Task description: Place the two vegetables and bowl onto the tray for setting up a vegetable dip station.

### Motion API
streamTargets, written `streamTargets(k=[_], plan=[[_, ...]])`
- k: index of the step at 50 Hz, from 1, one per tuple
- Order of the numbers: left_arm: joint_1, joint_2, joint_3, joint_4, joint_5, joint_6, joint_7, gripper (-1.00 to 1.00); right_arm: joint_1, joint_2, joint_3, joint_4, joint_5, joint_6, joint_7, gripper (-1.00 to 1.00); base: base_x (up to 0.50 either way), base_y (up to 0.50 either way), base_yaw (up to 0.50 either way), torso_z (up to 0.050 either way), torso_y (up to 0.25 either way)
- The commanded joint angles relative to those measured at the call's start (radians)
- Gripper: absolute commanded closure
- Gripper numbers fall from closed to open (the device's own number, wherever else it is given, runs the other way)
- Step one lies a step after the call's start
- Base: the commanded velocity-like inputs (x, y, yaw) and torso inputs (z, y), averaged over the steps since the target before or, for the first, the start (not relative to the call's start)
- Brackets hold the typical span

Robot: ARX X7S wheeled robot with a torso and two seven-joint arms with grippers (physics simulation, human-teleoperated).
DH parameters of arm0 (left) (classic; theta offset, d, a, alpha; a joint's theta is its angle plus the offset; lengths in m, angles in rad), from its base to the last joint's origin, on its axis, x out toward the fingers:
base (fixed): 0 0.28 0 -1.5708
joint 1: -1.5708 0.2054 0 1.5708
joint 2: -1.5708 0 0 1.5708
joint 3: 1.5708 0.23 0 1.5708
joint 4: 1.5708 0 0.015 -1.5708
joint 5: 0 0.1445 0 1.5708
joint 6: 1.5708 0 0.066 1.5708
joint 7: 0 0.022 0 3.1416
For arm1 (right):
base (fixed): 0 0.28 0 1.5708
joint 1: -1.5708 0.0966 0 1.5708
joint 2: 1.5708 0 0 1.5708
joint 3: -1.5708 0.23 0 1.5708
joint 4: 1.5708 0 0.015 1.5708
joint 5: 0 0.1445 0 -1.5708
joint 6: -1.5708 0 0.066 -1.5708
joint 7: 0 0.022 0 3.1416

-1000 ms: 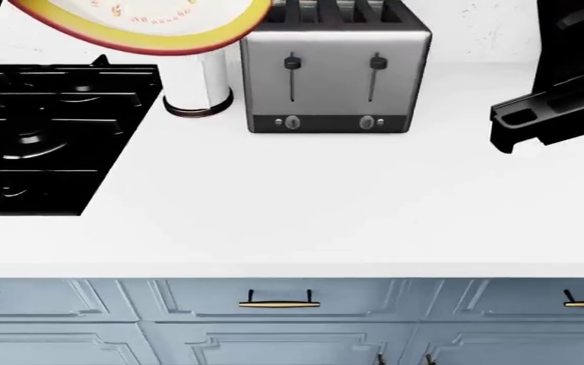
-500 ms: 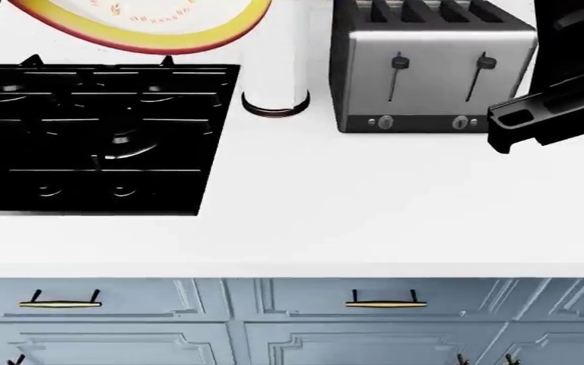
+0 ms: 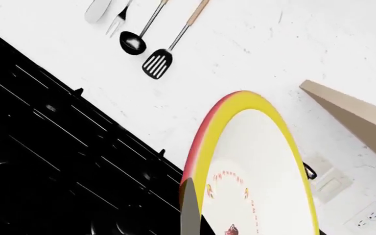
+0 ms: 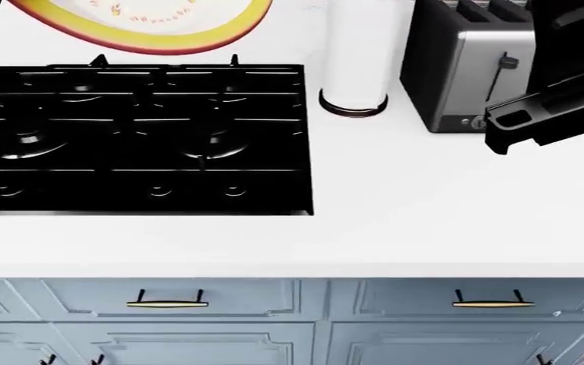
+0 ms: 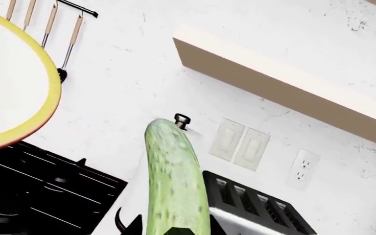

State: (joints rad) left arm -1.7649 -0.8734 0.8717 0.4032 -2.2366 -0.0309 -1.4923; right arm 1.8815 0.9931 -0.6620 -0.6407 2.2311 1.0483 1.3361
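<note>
White counter (image 4: 404, 205) fills the head view, pale blue cabinet fronts with brass handles (image 4: 166, 304) below its front edge. Black hob (image 4: 134, 137) set into the counter is the landmark: four burners, grates, glossy.

Bowl (image 4: 145, 23) next in size: wide, round, white inside with small red-orange ring marks, yellow rim, red outer band. It is held up in the air above the hob's back edge, tilted, only its lower part showing at the head view's top. Left wrist view shows the bowl (image 3: 253, 171) edge-on and close, a grey finger (image 3: 189, 208) against the rim; left gripper appears clamped on the bowl rim, though its tips are mostly out of frame.

Toaster (image 4: 464, 72): steel, slotted, right of the hob at the counter's back, partly behind the right arm (image 4: 550, 91). White cylinder (image 4: 353, 61) with dark base stands between hob and toaster.

Cucumber (image 5: 175, 181): long, light green, bumpy, standing out from the right gripper in the right wrist view, its rounded end free, in the air up beside the hob's right side, toaster behind it. Dark fingers (image 5: 128, 224) press its base from both sides, so right gripper pinches the cucumber.

Utensils (image 3: 149, 41) hang on the wall behind the hob. Outlets (image 5: 240, 144) on the wall above the toaster.
</note>
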Motion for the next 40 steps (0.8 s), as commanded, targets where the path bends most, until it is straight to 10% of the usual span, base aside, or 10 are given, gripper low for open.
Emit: streamTargets(k=[1,40], plan=[[-0.01,-0.002,-0.002,-0.002,0.003,0.009,0.008,1.0,0.007,-0.002,-0.001,-0.001,-0.005,0.003,-0.003,1.0,0.0,0.5,0.0,0.0,0.0],[-0.021,-0.01,0.017,-0.005,0.003,0.018,0.017,1.0,0.007,-0.006,-0.014,-0.004,-0.017,-0.005,-0.013,1.0,0.0,0.5,0.0,0.0,0.001]])
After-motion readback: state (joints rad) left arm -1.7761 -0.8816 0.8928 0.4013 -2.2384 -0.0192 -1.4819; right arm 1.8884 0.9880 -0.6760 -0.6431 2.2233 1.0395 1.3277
